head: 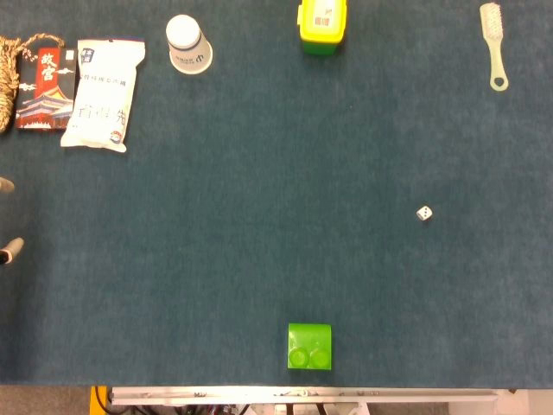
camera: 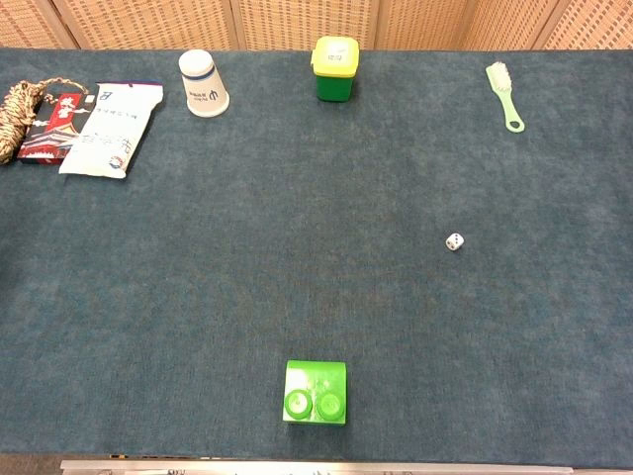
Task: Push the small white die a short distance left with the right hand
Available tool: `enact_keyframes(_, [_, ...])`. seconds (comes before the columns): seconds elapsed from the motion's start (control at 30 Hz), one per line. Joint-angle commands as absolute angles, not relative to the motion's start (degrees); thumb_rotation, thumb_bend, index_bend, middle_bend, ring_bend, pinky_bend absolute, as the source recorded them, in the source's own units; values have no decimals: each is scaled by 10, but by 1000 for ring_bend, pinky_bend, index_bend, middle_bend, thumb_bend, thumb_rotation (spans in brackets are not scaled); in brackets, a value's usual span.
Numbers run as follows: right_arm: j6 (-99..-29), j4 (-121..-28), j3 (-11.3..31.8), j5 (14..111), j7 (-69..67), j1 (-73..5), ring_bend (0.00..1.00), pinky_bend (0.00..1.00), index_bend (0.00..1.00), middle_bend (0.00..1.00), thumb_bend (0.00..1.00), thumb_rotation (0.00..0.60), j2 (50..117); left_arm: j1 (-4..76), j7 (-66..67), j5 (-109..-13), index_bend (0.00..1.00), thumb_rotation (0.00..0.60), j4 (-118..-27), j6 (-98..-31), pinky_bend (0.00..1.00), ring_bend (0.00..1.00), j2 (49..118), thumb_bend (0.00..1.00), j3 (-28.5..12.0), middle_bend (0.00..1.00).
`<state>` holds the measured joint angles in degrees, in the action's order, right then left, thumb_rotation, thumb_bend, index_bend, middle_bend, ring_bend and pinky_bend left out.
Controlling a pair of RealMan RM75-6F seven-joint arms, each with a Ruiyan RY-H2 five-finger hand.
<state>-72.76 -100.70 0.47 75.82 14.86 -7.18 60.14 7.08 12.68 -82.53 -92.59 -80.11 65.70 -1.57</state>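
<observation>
Die (head: 424, 213) alone, untouched on table (head: 259, 242)

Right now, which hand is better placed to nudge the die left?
Right, by position. The die lies right of centre with bare cloth to its left. Only fingertips of the left hand show at the far left edge; the right hand is out of view.

We see the small white die (head: 424, 213) (camera: 454, 241) with dark pips, sitting alone on the blue cloth, right of centre.

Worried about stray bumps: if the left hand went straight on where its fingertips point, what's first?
Way looks free across the mat; possibly the die far right, but direction is unclear.
</observation>
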Motion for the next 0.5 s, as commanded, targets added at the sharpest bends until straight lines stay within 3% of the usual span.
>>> enact_keyframes(0.03, [-731, -1008, 4, 757, 151, -70, 0, 192, 24, 46, 0, 600, 601, 73, 126, -824, 339, 600, -925, -798, 349, 158, 657, 1, -16, 254])
enact_keyframes(0.4, [-724, -1011, 3, 750, 151, -71, 1, 193, 26, 50, 0, 600, 600, 72, 128, -823, 340, 600, -925, -806, 349, 158, 660, 1, -18, 255])
enact_keyframes(0.5, [-729, -1012, 1, 756, 151, -70, 24, 244, 53, 81, 0, 600, 600, 74, 129, -817, 340, 600, -923, -796, 349, 158, 660, 1, -17, 255])
